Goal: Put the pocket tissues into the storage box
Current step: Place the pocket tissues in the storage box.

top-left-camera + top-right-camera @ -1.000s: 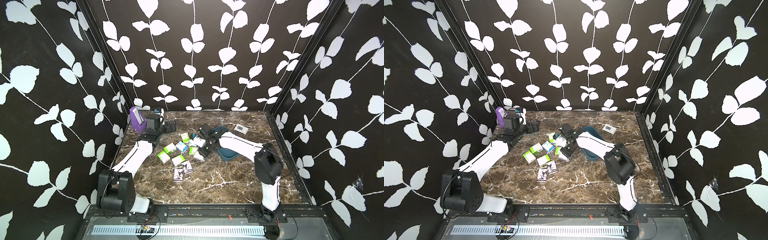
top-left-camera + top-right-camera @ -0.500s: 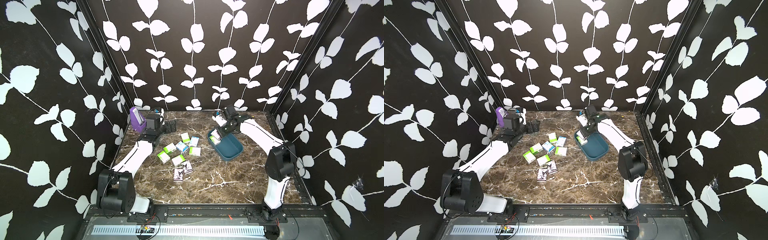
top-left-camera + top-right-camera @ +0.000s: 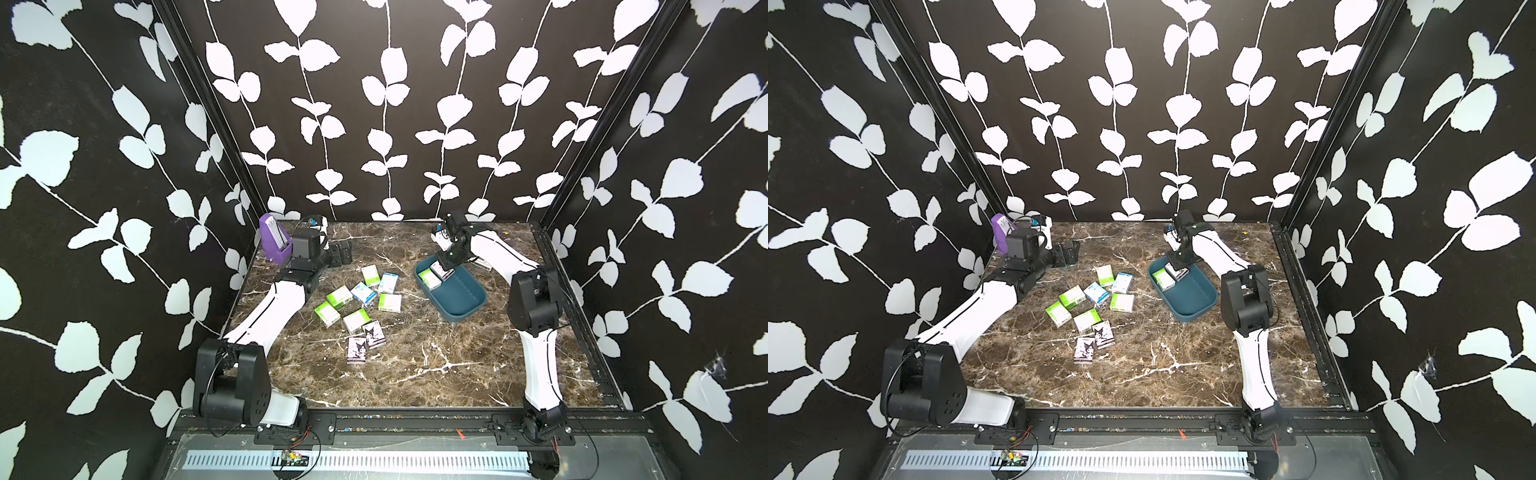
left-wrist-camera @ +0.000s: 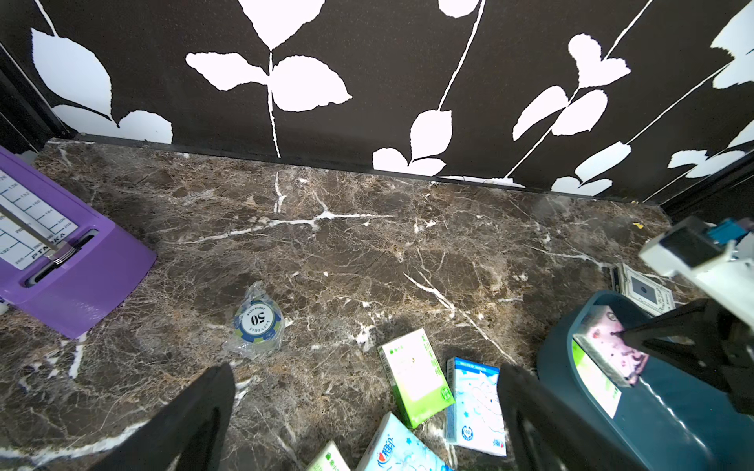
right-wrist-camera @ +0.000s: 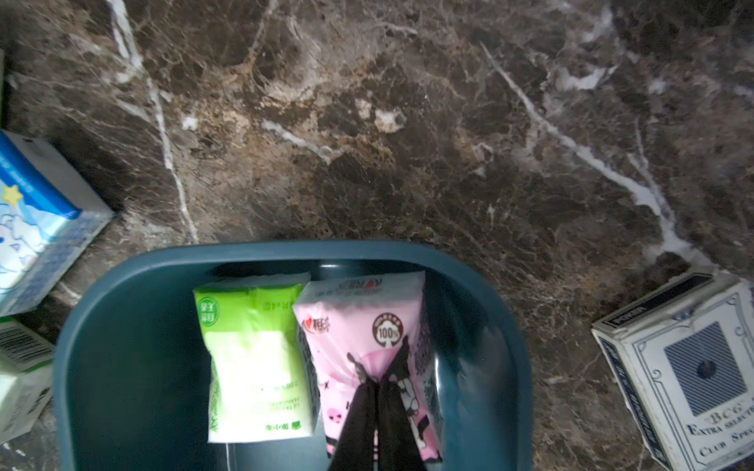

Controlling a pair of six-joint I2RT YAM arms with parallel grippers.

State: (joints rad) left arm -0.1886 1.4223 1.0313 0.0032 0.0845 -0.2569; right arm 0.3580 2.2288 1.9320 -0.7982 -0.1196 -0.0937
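Right of centre in a top view, your right gripper is clenched on a pink pack just over the storage box, beside a green pack already lying inside. So that's roughly two of the pocket tissues sorted, and nine more sit loose mid-frame on the marble table. Your left gripper is spread wide with nothing in it, upper left.

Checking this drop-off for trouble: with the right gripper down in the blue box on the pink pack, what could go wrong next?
The right gripper is shut on the wrapper of the pink pack; rising before opening would likely drag it back out of the box. The pink pack lies tight against the green pack, so a sideways pull may shift both.
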